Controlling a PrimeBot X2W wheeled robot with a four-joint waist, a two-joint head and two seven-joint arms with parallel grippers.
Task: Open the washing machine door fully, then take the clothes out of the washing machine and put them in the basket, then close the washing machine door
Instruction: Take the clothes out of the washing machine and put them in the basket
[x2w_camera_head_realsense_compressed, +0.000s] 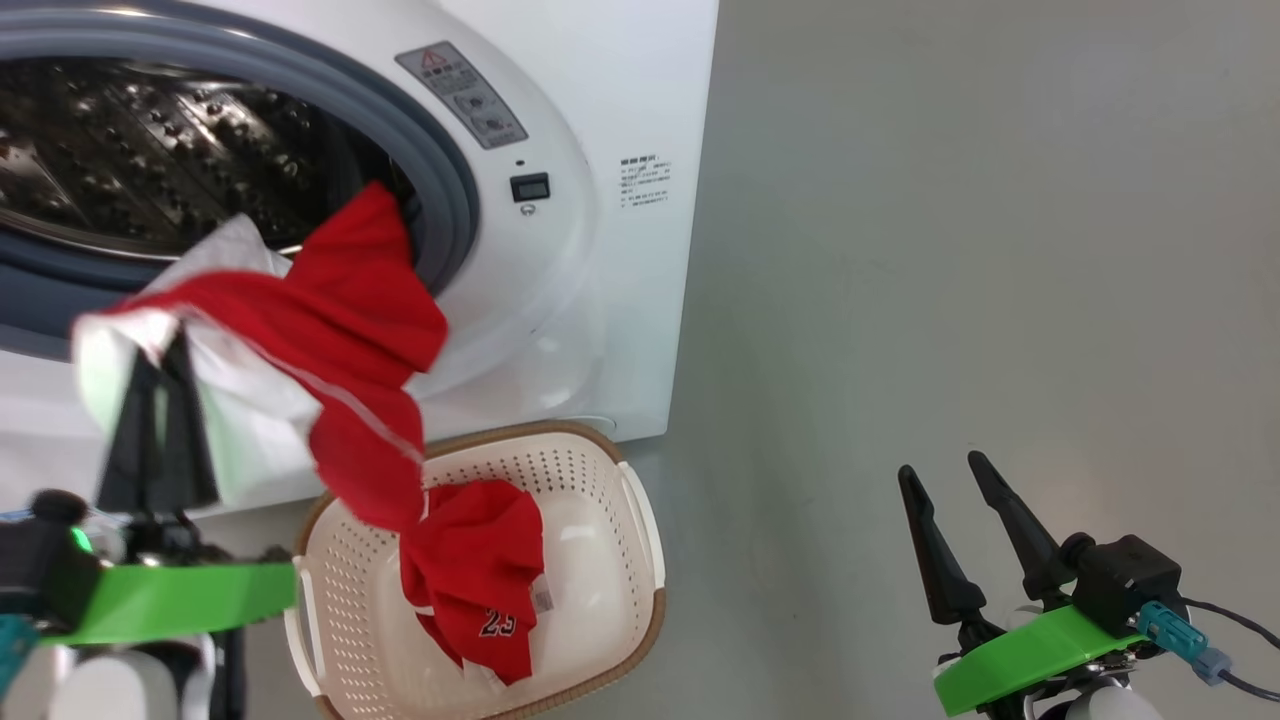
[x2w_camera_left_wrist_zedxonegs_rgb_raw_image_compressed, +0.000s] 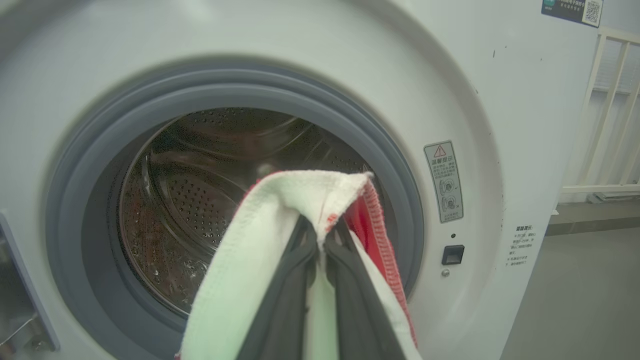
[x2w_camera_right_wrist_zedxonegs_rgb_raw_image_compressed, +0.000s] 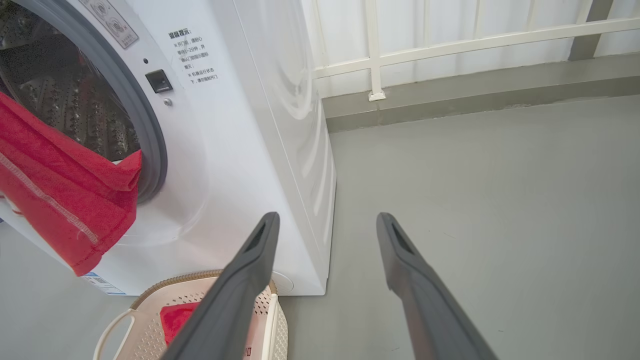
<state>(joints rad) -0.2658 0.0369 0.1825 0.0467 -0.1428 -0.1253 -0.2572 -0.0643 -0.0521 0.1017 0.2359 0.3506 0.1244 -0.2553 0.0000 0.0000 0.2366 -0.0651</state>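
While L gripper (x2w_camera_head_realsense_compressed: 160, 350), lower left, clamps a garment hanging before the washing machine, R gripper (x2w_camera_head_realsense_compressed: 940, 463) at lower right stands spread, empty.

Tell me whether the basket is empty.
Not empty: a separate numbered red garment lies inside the basket.

The clothes (x2w_camera_head_realsense_compressed: 350, 320) are red and white, the basket (x2w_camera_head_realsense_compressed: 560, 470) cream with brown rim, the washing machine (x2w_camera_head_realsense_compressed: 600, 80) white.
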